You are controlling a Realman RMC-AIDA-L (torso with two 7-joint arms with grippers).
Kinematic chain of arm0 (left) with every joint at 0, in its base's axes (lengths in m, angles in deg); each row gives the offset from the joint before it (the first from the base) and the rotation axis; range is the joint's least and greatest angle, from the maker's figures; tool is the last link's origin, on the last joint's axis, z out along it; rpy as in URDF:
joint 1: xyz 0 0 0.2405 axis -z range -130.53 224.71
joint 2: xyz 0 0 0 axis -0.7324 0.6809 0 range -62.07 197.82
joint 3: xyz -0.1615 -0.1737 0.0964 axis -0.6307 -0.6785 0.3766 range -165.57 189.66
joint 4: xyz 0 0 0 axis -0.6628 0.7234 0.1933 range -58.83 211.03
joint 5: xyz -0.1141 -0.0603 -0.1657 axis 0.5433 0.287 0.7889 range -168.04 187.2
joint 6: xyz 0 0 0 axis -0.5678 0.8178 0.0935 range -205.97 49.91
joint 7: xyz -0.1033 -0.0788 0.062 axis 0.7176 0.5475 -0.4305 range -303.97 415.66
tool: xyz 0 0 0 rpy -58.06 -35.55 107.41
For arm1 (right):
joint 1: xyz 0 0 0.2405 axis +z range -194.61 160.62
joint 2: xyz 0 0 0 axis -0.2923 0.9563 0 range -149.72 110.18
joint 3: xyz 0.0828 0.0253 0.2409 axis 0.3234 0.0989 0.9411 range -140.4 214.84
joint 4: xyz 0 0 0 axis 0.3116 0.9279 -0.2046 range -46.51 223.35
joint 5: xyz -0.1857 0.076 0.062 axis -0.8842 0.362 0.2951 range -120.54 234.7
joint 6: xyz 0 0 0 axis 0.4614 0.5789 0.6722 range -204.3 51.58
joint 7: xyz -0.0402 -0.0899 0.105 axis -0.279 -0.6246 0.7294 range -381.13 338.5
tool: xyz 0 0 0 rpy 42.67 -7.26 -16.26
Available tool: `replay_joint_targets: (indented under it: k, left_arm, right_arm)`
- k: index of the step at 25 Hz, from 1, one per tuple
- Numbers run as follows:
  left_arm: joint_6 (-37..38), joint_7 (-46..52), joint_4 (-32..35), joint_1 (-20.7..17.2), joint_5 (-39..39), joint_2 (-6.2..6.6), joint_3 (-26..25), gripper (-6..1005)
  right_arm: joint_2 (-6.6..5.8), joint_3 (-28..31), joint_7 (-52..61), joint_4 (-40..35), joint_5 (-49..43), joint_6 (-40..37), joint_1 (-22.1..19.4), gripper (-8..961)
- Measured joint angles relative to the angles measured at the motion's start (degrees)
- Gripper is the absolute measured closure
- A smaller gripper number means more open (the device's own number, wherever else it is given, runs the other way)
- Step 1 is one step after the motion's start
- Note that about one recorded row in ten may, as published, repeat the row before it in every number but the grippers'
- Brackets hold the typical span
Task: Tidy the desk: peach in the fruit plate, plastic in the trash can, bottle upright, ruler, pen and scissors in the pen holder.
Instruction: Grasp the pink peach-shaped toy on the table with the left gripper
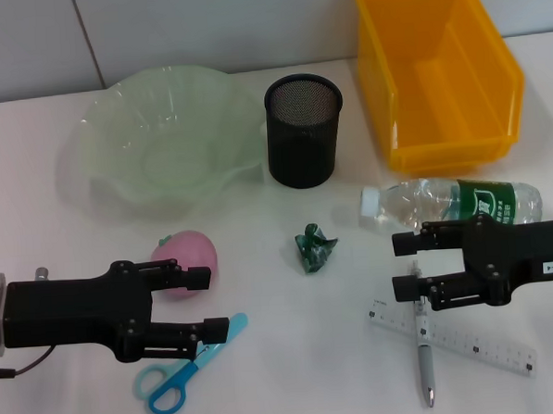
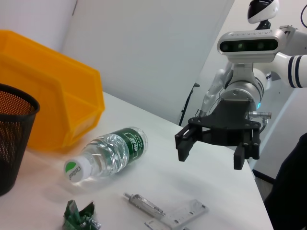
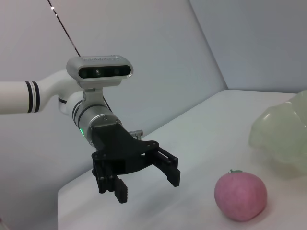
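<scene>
The bottle (image 1: 452, 202) lies on its side on the desk (image 1: 293, 354), long axis running 3 to 9 o'clock, white cap toward 9, at 6 o'clock from the yellow bin (image 1: 436, 73). The right pincer (image 1: 408, 267) hovers open just below it, over the ruler (image 1: 455, 339) and pen (image 1: 424, 362). Crumpled plastic (image 1: 314, 247) sits left of the cap, the pen holder (image 1: 304, 129) at 12 from it. Leftward, the left pincer (image 1: 206, 305) hangs open between peach (image 1: 188, 258) and scissors (image 1: 179, 374); the fruit plate (image 1: 166, 139) lies beyond.

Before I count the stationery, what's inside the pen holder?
The pen holder looks empty in the head view. Its bottom is too dark to see. Ruler, pen and scissors lie on the table.
</scene>
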Motion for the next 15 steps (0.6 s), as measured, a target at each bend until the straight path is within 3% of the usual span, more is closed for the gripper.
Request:
replay_joint_targets:
  k: [15]
  left_arm:
    - [0.32, -0.04, 0.00, -0.12, -0.01, -0.20, 0.00, 181]
  right_arm:
    - [0.06, 0.00, 0.22, 0.00, 0.17, -0.39, 0.06, 192]
